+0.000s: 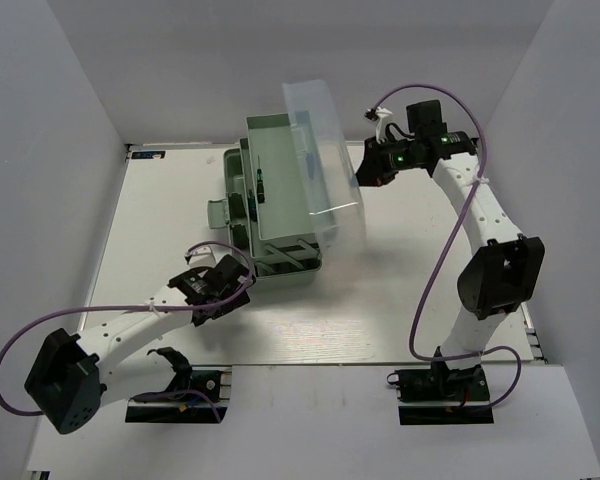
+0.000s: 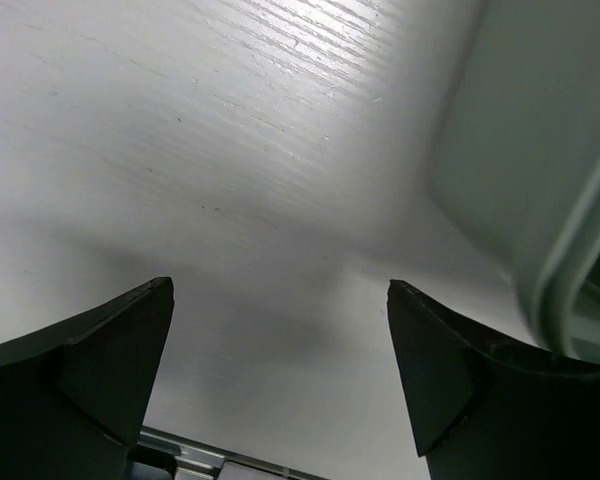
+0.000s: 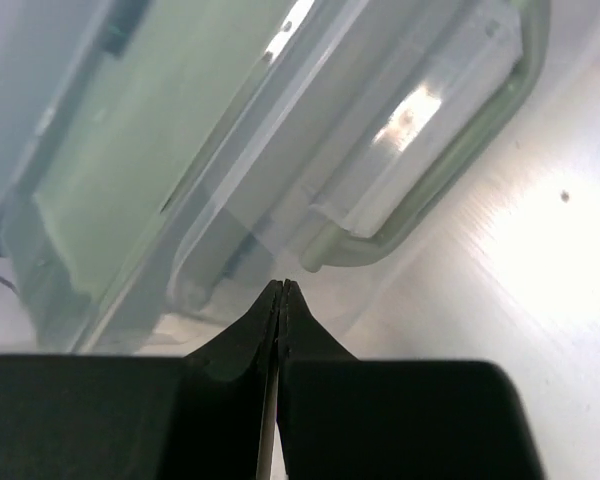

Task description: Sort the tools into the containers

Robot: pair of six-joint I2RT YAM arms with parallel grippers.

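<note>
The pale green toolbox stands open at mid-table, its clear lid tilted up to the right. A thin green-handled screwdriver lies in its upper tray, and dark tools sit in the left fold-out tray. My left gripper is open and empty, low over the table at the box's near-left corner; in the left wrist view the left gripper holds nothing. My right gripper is shut and empty just right of the lid; in the right wrist view the right gripper faces the lid's handle.
White walls close in the table at the back and both sides. A purple cable loops along the right arm and another along the left arm. The box's latch sticks out to the left.
</note>
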